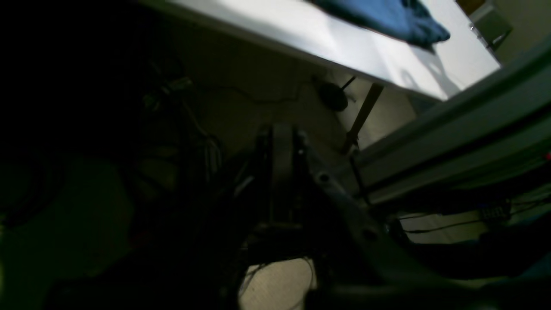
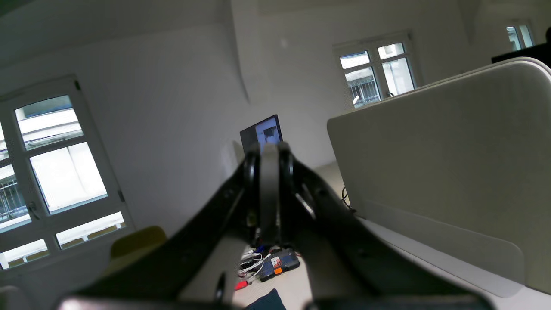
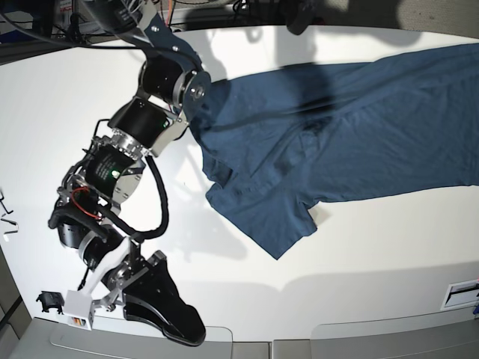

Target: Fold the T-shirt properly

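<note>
The dark navy T-shirt (image 3: 337, 142) lies rumpled on the white table (image 3: 359, 284), from the centre to the right edge, with one sleeve (image 3: 281, 224) pointing toward the front. My right gripper (image 3: 183, 323) is shut and empty near the front left table edge, apart from the shirt. In the right wrist view its fingers (image 2: 269, 155) are pressed together and point up at the room, with a scrap of the shirt (image 2: 267, 301) below. My left gripper (image 1: 282, 137) looks shut above table level, against the dark floor. The shirt (image 1: 387, 17) shows on the table (image 1: 366, 51) at the top of its view.
The right arm's links (image 3: 142, 127) reach over the table's left half, overlapping the shirt's left edge only in the view. A laptop (image 2: 261, 133), cables and small tools (image 2: 269, 262) and a grey divider panel (image 2: 439, 163) stand beyond. A metal frame rail (image 1: 452, 146) runs beside the left gripper.
</note>
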`<state>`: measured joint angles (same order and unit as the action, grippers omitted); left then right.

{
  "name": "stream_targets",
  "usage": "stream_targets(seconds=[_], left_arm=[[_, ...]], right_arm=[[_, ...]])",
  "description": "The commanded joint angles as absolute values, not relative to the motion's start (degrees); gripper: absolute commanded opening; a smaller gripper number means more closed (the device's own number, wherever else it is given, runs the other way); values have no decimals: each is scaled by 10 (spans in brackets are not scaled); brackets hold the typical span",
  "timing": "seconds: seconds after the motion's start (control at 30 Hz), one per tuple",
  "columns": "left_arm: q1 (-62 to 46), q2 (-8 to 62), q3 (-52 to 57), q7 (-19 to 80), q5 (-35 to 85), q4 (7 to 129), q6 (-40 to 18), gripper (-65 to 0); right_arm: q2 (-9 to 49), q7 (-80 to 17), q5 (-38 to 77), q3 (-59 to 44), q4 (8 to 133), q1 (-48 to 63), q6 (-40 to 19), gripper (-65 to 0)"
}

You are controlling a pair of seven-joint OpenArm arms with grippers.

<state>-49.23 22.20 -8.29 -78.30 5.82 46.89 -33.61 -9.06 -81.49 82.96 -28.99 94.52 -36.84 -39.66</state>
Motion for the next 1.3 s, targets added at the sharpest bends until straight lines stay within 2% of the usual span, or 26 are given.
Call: stream_targets(seconds=[0.0, 0.27, 0.43, 0.73, 1.27], left_arm=[[-502, 227, -83, -800, 66, 470, -338, -650], [-462, 226, -83, -800, 78, 480, -338, -650], [-381, 215, -83, -800, 76, 480, -338, -650], [-227, 134, -83, -800, 76, 482, -339, -650], [-217, 114, -83, -800, 76, 535, -339, -650]], right_arm=[[-90, -800, 846, -287, 952, -387, -400, -650], [-90, -800, 846, -287, 952, -387, -400, -650], [-90, -800, 846, -287, 952, -387, -400, -650], [-90, -800, 845, -287, 952, -387, -400, -650], [-90, -800, 841, -287, 952, -387, -400, -650]])
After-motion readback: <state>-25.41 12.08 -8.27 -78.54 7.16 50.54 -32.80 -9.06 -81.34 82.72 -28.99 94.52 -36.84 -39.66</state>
